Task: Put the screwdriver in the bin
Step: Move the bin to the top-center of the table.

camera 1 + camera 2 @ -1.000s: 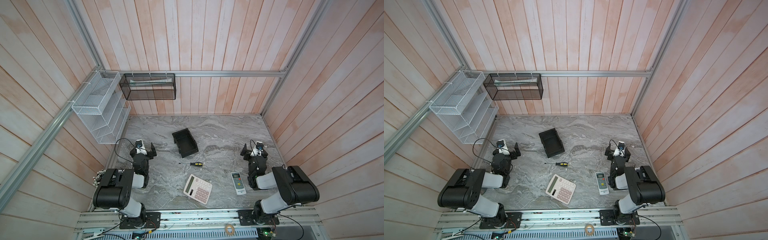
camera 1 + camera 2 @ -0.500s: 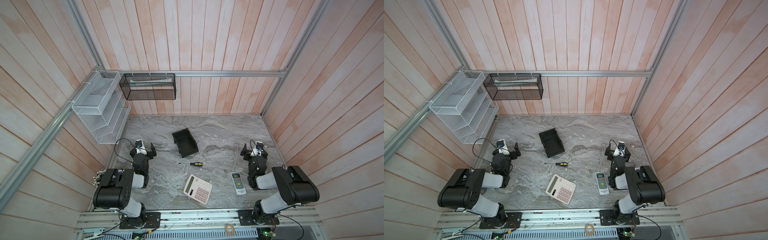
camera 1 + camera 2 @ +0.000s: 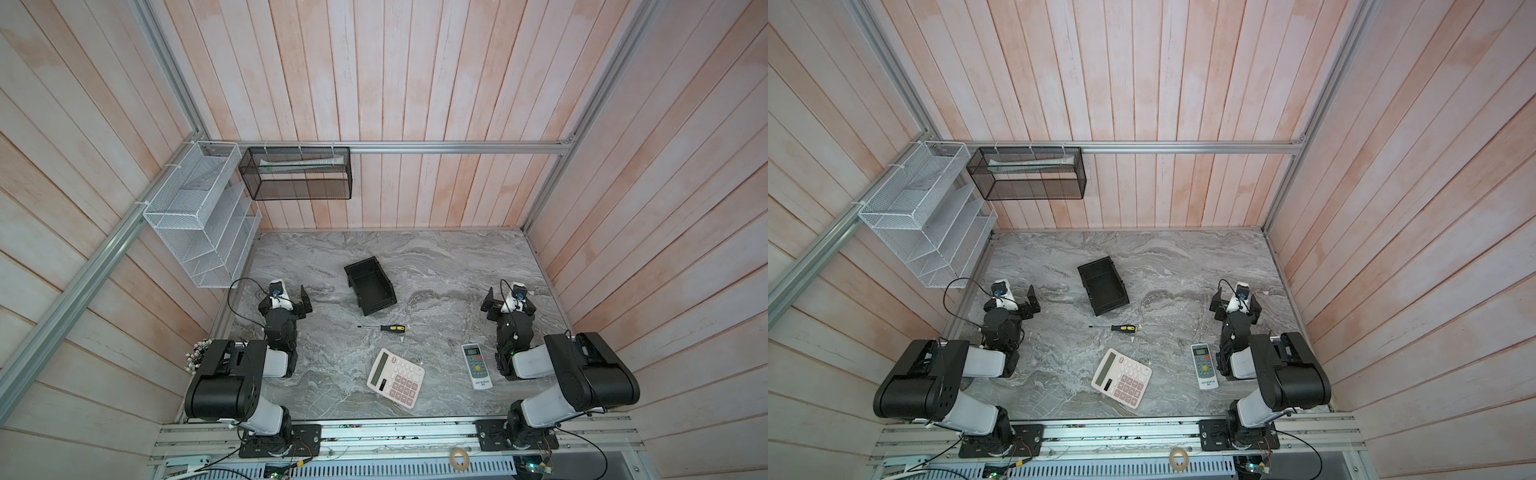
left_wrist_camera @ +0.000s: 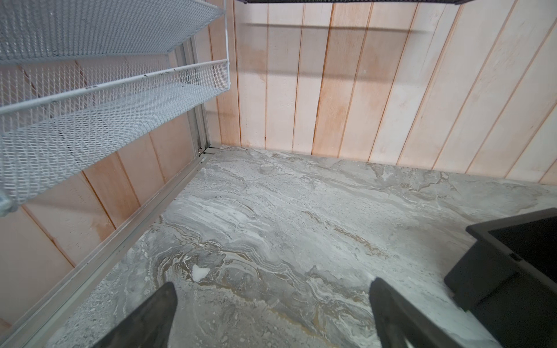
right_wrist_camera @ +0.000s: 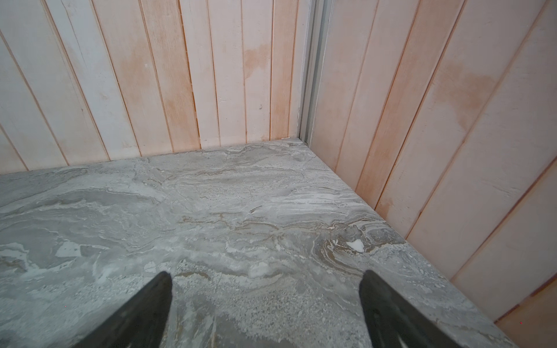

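Right gripper: jaws are spread wide over bare tabletop by the right wall, and nothing is held.
Left gripper: jaws are equally wide and empty.
Small black-and-yellow-handled screwdriver with thin dark shaft: it lies flat mid-table, between the two arms and apart from both. Its handle end is turned toward the right arm's side.
Small black solid plastic rectangular bin: it is set just beyond the screwdriver, skewed and apparently empty. Which end carries the lowered lip is hard to settle from above.
Step in hand: the reach is judged not yet begun.
Grasp advice: the handle is best pinched across its width from straight above, since the thin shaft would be prone to slip.
Release advice: the tool should be lifted clear of the bin's wall and let go low over the open interior.
Pale pink desk calculator: it sits near the screwdriver on the robot's side and is to be avoided on descent.
White remote control: it lies beside the right arm, so a raised path is advised.
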{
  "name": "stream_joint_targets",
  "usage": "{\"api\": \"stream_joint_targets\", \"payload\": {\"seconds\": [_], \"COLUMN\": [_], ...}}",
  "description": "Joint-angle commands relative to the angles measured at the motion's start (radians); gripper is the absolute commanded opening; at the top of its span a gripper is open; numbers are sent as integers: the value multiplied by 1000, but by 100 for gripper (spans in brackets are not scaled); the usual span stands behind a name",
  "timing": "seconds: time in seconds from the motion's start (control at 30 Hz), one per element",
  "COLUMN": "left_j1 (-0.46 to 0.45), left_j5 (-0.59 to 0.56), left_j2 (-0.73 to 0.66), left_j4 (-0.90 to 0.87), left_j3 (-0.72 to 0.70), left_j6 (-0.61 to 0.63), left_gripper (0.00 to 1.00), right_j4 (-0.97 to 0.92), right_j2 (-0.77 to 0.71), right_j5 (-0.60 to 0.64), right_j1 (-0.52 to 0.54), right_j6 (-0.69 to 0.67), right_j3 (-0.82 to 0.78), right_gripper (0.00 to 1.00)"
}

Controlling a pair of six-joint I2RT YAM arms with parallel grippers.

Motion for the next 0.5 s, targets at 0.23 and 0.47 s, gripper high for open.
{"api": "stream_joint_targets", "payload": {"seconds": [0.23,0.47], "left_j1": [-293,-561], "left_j5": [-167,-225], "left_j2": [-282,-247], "left_j4": [-409,-708], "left_j3": [152,359], "left_j6": [79,68], "left_gripper": [100,100], "right_j4": [-272,-497], "right_j2": [-194,-373], "right_j5": [400,170], "right_j1": [115,117], "right_j6": [37,188], "right_j3": [104,121], "right_gripper": [98,98]}}
